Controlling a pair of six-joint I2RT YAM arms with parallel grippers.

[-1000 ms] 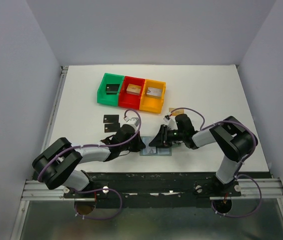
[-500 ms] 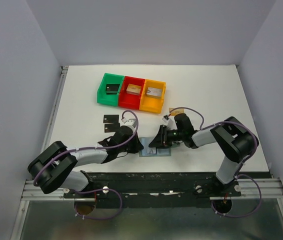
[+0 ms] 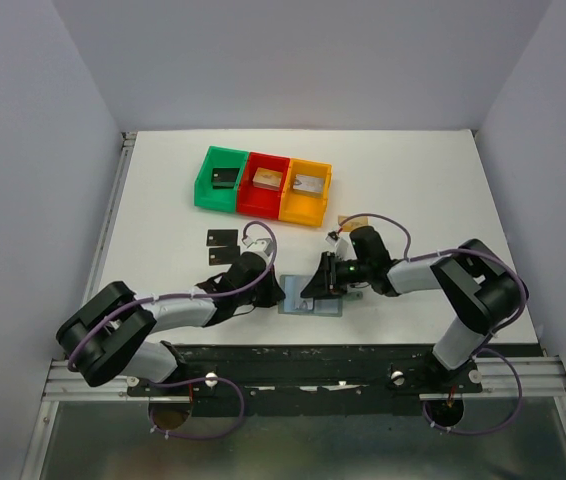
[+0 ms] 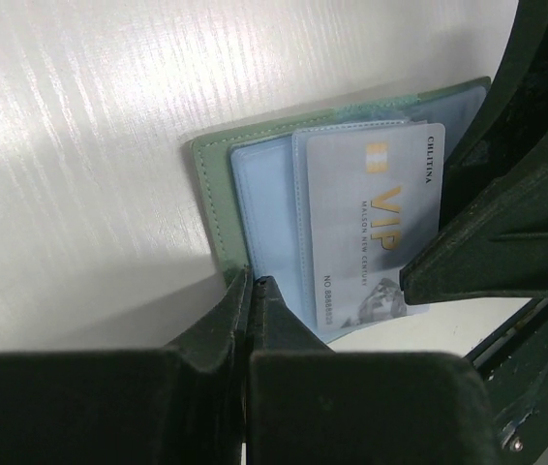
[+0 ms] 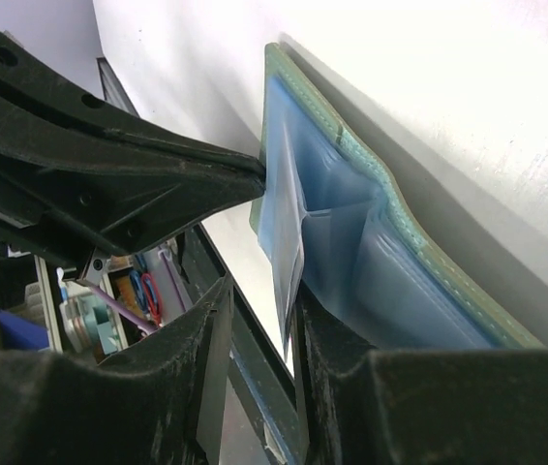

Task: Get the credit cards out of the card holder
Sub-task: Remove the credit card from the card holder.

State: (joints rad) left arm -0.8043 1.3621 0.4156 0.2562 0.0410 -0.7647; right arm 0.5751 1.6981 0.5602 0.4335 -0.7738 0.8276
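The card holder (image 3: 325, 307) lies open near the table's front edge, grey-green outside (image 4: 212, 184) with pale blue pockets (image 5: 390, 281). A silvery-white credit card (image 4: 371, 218) marked VIP sticks partway out of a pocket. My left gripper (image 3: 276, 291) is shut, its tips (image 4: 252, 282) pressing on the holder's left edge. My right gripper (image 3: 314, 289) stands open around the card's free edge (image 5: 291, 281); the card rests against one finger (image 5: 324, 334), with a gap to the other. Two black credit cards (image 3: 222, 238) (image 3: 222, 256) and a gold-tan one (image 3: 347, 219) lie on the table.
Green (image 3: 206, 188), red (image 3: 260, 205) and orange (image 3: 302, 213) bins stand in a row at the back, each with a flat card inside. The table's front rail (image 3: 303, 352) runs just below the holder. Both grippers sit close together over the holder.
The right jaws have narrowed slightly around the card's edge and the right elbow has swung a little outward. The left gripper stays shut on the holder's edge.
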